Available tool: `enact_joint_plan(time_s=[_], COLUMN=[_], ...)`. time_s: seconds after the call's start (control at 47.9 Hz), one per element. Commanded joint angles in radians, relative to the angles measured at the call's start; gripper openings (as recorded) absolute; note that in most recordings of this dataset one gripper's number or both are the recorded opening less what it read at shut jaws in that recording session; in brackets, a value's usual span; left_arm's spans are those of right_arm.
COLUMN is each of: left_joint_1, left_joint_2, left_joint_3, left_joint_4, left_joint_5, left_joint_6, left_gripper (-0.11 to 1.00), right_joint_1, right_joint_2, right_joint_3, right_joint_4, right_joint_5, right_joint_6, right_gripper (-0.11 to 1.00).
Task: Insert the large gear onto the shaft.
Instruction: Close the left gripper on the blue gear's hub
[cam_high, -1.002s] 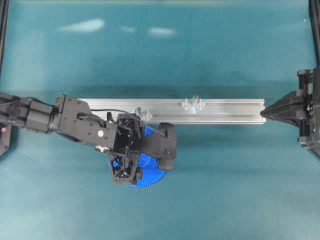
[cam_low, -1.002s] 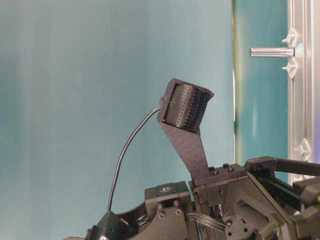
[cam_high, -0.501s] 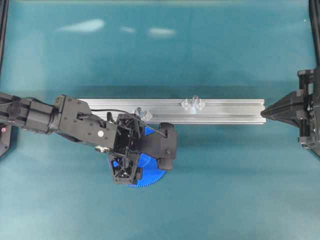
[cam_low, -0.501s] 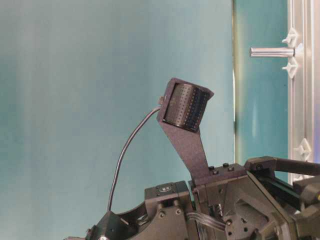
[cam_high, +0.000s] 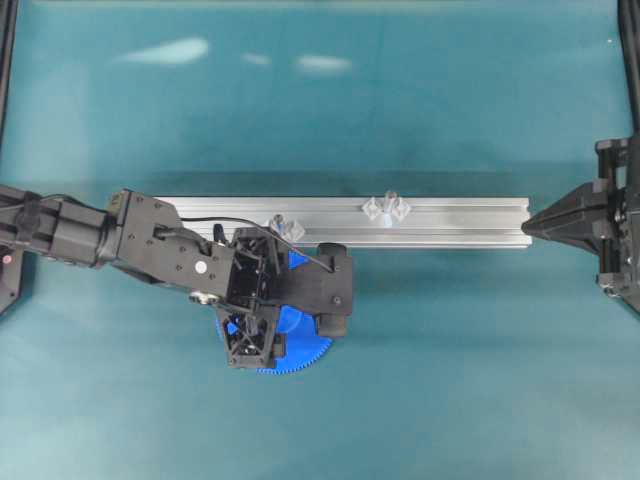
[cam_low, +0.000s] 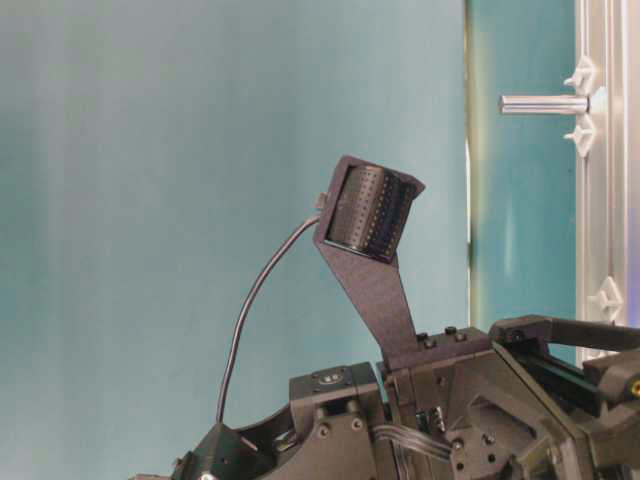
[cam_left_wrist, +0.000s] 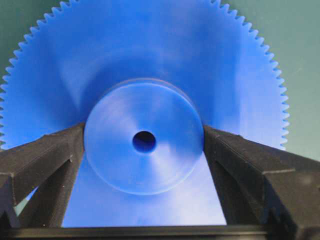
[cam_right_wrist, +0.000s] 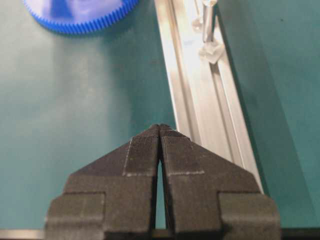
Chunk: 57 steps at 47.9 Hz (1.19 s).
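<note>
The large gear lies flat on the teal table, bright blue, its raised hub and dark centre hole facing my left wrist camera. My left gripper is down over it and open, one black finger close at each side of the hub. From overhead the gear shows only as a toothed blue edge under the left gripper. The shaft stands on the aluminium rail between two clear mounts, right of the gear; it also shows in the table-level view. My right gripper is shut and empty at the rail's right end.
The long aluminium rail runs across the middle of the table behind the gear. A shorter pin stands on it just beyond my left gripper. The right arm's gripper points at the rail's end.
My left gripper has shifted very slightly over the gear, its camera mount tilting a touch. The jaws stay wide. The right arm has not moved.
</note>
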Motion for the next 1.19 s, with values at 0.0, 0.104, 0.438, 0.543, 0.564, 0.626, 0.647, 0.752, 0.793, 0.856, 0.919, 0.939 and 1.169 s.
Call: enact_joint_plan(time_s=[0.0,0.104,0.438,0.543,0.564,0.626,0.647,0.752,0.793,0.856,0.919,0.939,1.169], left_joint_1=[-0.002,-0.002,-0.002,-0.002,-0.002,-0.002,-0.002,-0.002,-0.002,-0.002,-0.002,-0.002,-0.002], left_joint_2=[0.002,0.002,0.002,0.002,0.003,0.003,0.005,0.005,0.005,0.006,0.006,0.005,-0.002], left_joint_3=[0.005,0.003,0.003,0.005,0.003,0.003,0.003,0.003,0.002,-0.003,-0.009,-0.011,-0.021], left_joint_4=[-0.002,0.0,0.0,-0.002,0.0,-0.002,0.0,-0.002,0.0,-0.002,0.0,-0.002,0.0], left_joint_5=[0.002,0.002,0.002,0.002,0.003,0.003,0.005,0.009,0.017,0.026,0.035,0.04,0.049], left_joint_6=[-0.006,-0.009,-0.009,-0.008,-0.008,-0.008,-0.008,-0.009,-0.009,-0.009,-0.009,-0.009,-0.002], left_gripper=[0.94,0.94,0.94,0.94,0.94,0.94,0.94,0.94,0.93,0.91,0.84,0.8,0.76], right_joint_1=[-0.002,-0.002,-0.002,-0.002,-0.002,-0.002,-0.002,-0.002,-0.002,-0.002,-0.002,-0.002,-0.002], right_joint_2=[0.005,0.005,0.003,0.003,0.003,0.003,0.003,0.003,0.003,0.003,0.003,0.003,0.003], right_joint_3=[-0.009,-0.009,-0.009,-0.009,-0.009,-0.009,-0.009,-0.009,-0.009,-0.009,-0.009,-0.009,-0.009], right_joint_4=[0.002,0.0,0.002,0.002,0.002,0.002,0.002,0.0,0.0,0.002,0.002,0.002,0.002], right_joint_5=[-0.005,-0.005,-0.005,-0.005,-0.003,-0.005,-0.005,-0.005,-0.005,-0.005,-0.005,-0.005,-0.005], right_joint_6=[0.009,0.009,0.009,0.009,0.009,0.009,0.009,0.009,0.009,0.009,0.009,0.009,0.009], right_gripper=[0.05,0.05,0.05,0.05,0.05,0.05,0.05,0.05,0.05,0.05,0.05,0.05,0.05])
